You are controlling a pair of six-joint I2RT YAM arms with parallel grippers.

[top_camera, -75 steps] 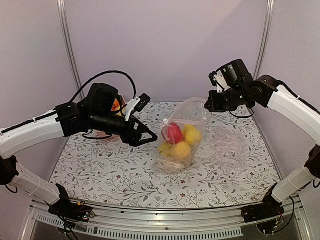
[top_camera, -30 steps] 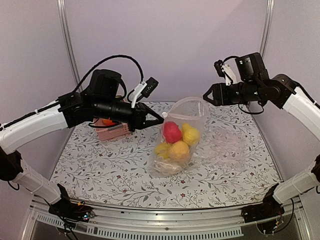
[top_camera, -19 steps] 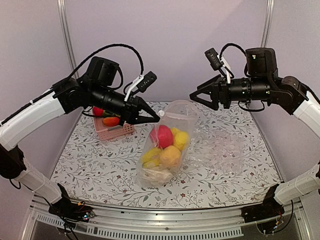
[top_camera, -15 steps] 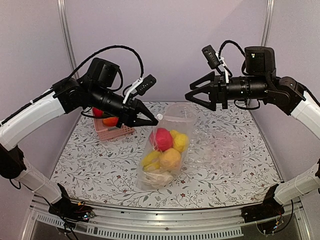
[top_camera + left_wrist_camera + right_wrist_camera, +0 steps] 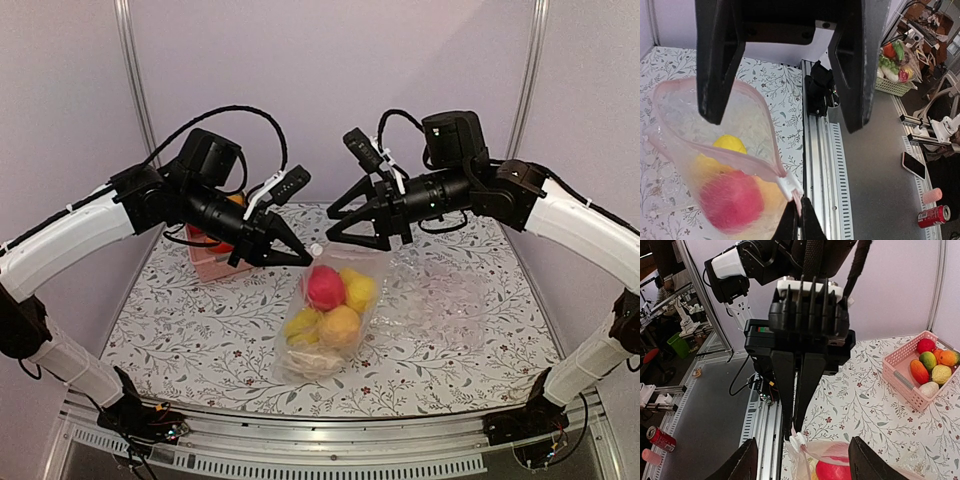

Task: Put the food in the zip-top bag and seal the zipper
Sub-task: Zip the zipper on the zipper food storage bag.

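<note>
Hanging from one top corner over the middle of the floral table (image 5: 180,340), the smooth, clear zip-top bag (image 5: 300,362) bulges with rounded food (image 5: 325,287): a red ball, yellow and orange pieces, something whitish at the bottom. The left gripper (image 5: 305,258) has its fingers pinched fully together on that corner. The left wrist view shows the zipper (image 5: 720,156), a pale pink strip curving around the gaping mouth to a white slider (image 5: 789,186). The right gripper (image 5: 335,228) hovers just above the mouth, jaws spread wide, holding nothing. The right wrist view shows inside the pink slatted basket (image 5: 902,375), which holds more food. A crinkled clear bag (image 5: 445,300) lies beside the zip-top bag.
</note>
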